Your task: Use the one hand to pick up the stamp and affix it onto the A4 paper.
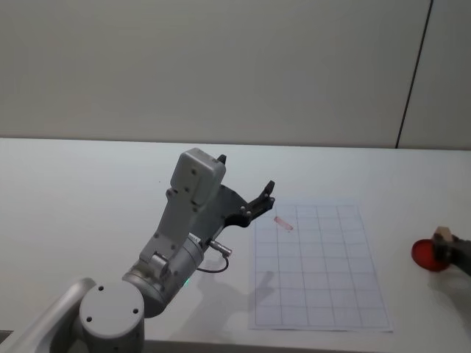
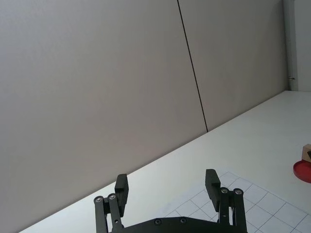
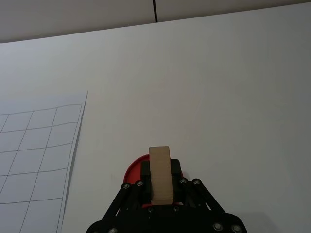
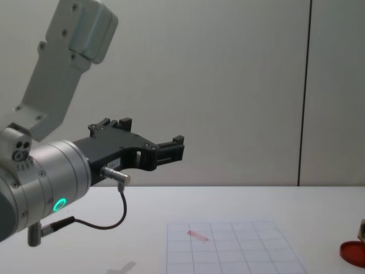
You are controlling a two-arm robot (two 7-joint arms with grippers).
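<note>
a flat red round pad point(image 1: 425, 254) lies on the white table point(image 1: 88, 191), far over on the right side. from the chest view it shows as a low disc at the right edge. the tabletop is plain and runs back to a pale grey wall point(image 1: 221, 66). a thin dark vertical seam point(image 1: 414, 73) divides the wall's panels, right of centre.
</note>
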